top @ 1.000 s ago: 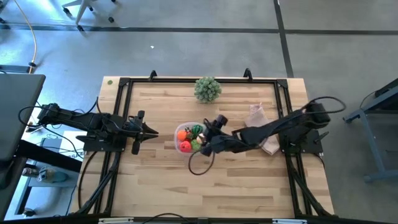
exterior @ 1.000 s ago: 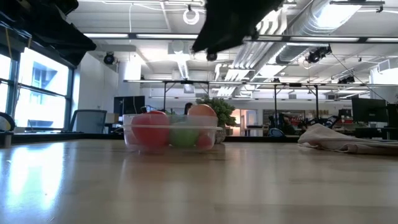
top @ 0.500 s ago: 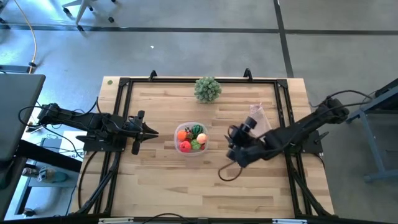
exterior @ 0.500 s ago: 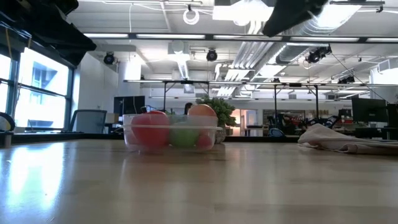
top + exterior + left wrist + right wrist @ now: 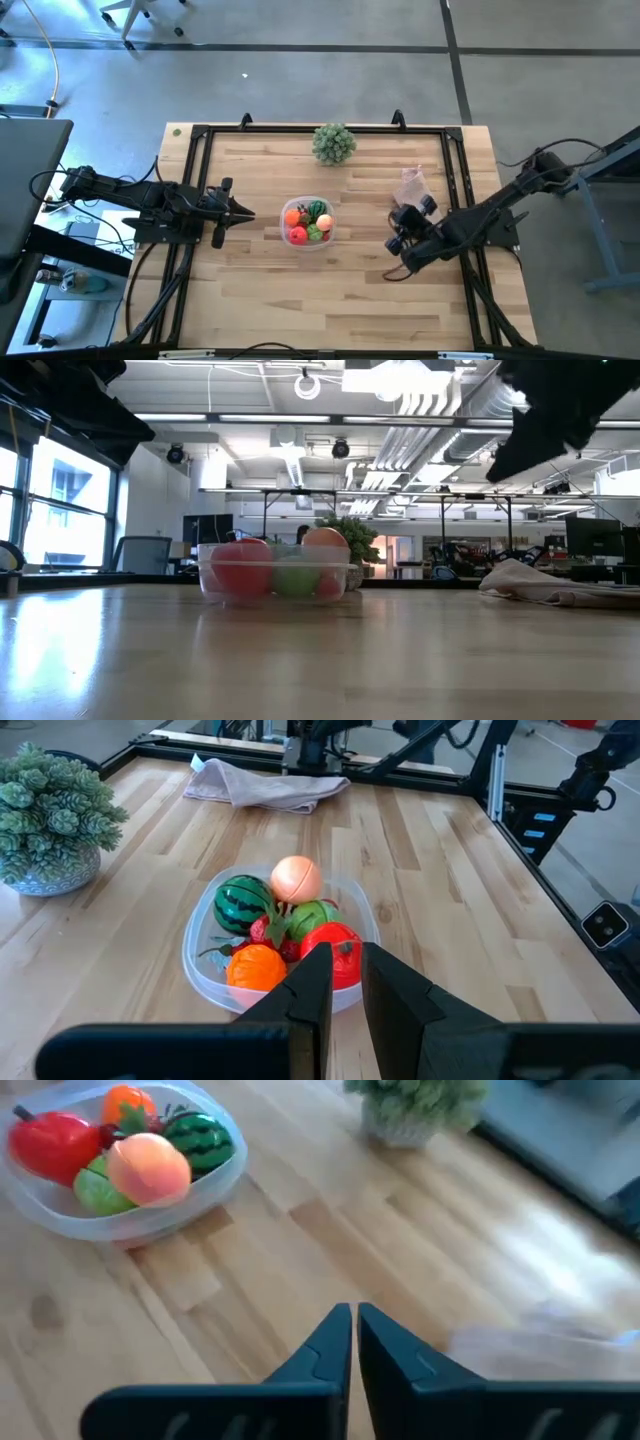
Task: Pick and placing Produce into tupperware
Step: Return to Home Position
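Note:
The clear tupperware (image 5: pixel 307 223) rests on its base at mid-table. It holds the Produce: a red ball (image 5: pixel 335 942), an orange one (image 5: pixel 258 965), a striped green one (image 5: pixel 243 900), a pink one (image 5: pixel 296 878) and a plain green one (image 5: pixel 312 915). My left gripper (image 5: pixel 246 212) hovers left of the tupperware, shut and with nothing in it (image 5: pixel 338 960). My right gripper (image 5: pixel 393 244) is raised above the table to the right of the tupperware. It is shut on nothing (image 5: pixel 354 1320) and shows as a dark shape high in the low view (image 5: pixel 555 420).
A bushy pale-green ball in a pot (image 5: pixel 334 143) stands near the far edge. A pinkish-white cloth (image 5: pixel 412 185) lies at the right, just beyond my right arm. A black frame rail (image 5: pixel 200 130) runs round the table. Bare wood lies along the near side.
My right gripper has drawn back from over the tupperware toward the table's right edge and slightly toward the near edge, staying raised. The tupperware, which it partly covered in the high view, now shows in full. My left arm has kept still.

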Robot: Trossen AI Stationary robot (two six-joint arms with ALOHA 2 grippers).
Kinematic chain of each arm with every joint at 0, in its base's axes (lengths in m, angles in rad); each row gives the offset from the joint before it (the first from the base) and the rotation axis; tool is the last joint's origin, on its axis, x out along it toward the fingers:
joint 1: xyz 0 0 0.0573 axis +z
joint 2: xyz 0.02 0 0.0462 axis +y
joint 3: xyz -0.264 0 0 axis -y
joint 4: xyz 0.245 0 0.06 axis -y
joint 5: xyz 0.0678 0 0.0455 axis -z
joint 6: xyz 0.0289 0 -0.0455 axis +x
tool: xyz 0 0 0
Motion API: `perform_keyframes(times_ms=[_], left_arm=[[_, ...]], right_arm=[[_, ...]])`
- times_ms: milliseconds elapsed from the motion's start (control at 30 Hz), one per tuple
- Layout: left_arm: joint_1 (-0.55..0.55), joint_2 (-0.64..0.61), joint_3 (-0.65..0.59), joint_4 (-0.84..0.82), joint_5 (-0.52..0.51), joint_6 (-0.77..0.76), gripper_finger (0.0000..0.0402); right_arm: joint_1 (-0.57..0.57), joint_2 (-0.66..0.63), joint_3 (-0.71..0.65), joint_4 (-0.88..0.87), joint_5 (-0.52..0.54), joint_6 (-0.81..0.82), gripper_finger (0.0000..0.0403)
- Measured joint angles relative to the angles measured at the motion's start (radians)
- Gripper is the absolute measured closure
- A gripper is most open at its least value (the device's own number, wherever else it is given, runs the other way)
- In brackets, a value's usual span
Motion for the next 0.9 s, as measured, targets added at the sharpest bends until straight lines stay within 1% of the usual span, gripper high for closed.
perform_keyframes(times_ms=[67,133,167,233,267,333,367,433,500,567,633,733,900], left_arm=[[0.000,0.000,0.000,0.000,0.000,0.000,0.0355],[0.000,0.000,0.000,0.000,0.000,0.000,0.0355],[0.000,0.000,0.000,0.000,0.000,0.000,0.0355],[0.000,0.000,0.000,0.000,0.000,0.000,0.0355],[0.000,0.000,0.000,0.000,0.000,0.000,0.0355],[0.000,0.000,0.000,0.000,0.000,0.000,0.0355],[0.000,0.000,0.000,0.000,0.000,0.000,0.0355],[0.000,0.000,0.000,0.000,0.000,0.000,0.0355],[0.000,0.000,0.000,0.000,0.000,0.000,0.0355],[0.000,0.000,0.000,0.000,0.000,0.000,0.0355],[0.000,0.000,0.000,0.000,0.000,0.000,0.0355],[0.000,0.000,0.000,0.000,0.000,0.000,0.0355],[0.000,0.000,0.000,0.000,0.000,0.000,0.0355]], right_arm=[[-0.035,-0.062,-0.093,0.169,-0.037,-0.089,0.0390],[-0.089,-0.125,-0.182,0.405,-0.103,-0.275,0.0399],[-0.124,-0.160,-0.221,0.536,-0.157,-0.383,0.0401],[-0.214,-0.229,-0.285,0.790,-0.307,-0.607,0.0400],[-0.263,-0.263,-0.310,0.898,-0.399,-0.702,0.0400],[-0.370,-0.332,-0.335,1.039,-0.583,-0.852,0.0402],[-0.422,-0.368,-0.338,1.079,-0.668,-0.901,0.0402],[-0.524,-0.447,-0.331,1.106,-0.813,-0.971,0.0402],[-0.606,-0.516,-0.311,1.102,-0.929,-1.021,0.0402],[-0.664,-0.583,-0.295,1.102,-1.023,-1.060,0.0403],[-0.702,-0.647,-0.287,1.083,-1.082,-1.087,0.0403],[-0.737,-0.742,-0.287,1.028,-1.092,-1.109,0.0403],[-0.744,-0.865,-0.287,0.961,-0.982,-1.114,0.0403]])
